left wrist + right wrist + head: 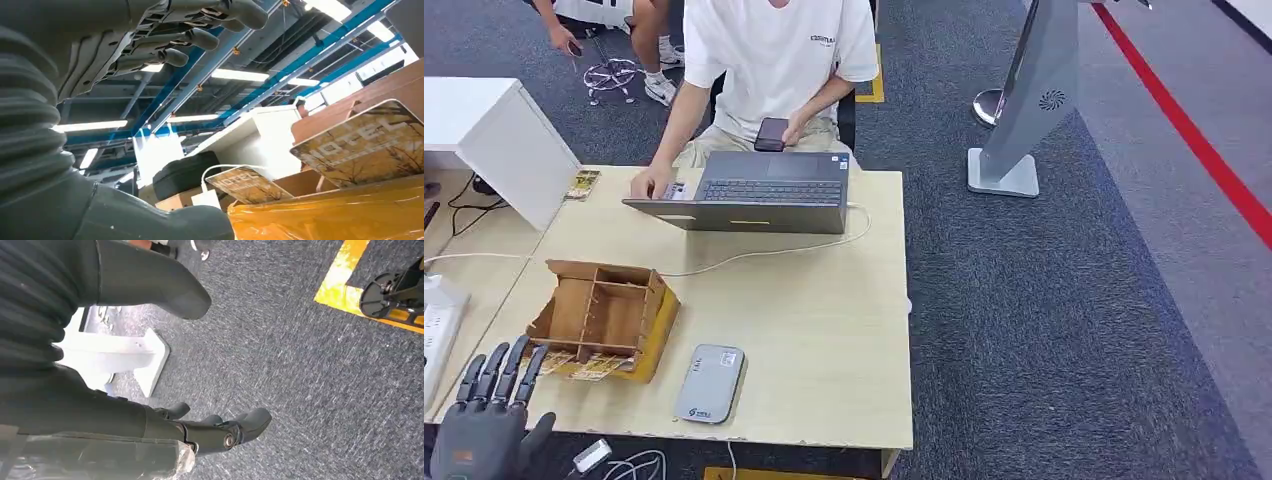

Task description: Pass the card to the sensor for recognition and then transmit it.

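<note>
From the head view, the left hand (486, 405) hovers at the table's (824, 330) near left corner, fingers spread, holding nothing, just beside the wooden rack (602, 315). The grey sensor (710, 384) lies by the near edge, bare tabletop to its right. At the left wrist, a card (362, 145) sticks up from the rack. At the right wrist, the right hand (150, 355) hangs empty, fingers apart, over carpet (300, 365).

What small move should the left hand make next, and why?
Probably reach forward to the cards at the wooden organizer. The left hand hovers empty, fingers spread, at the table's near-left corner; the grey card reader lies bare beside the organizer.
</note>
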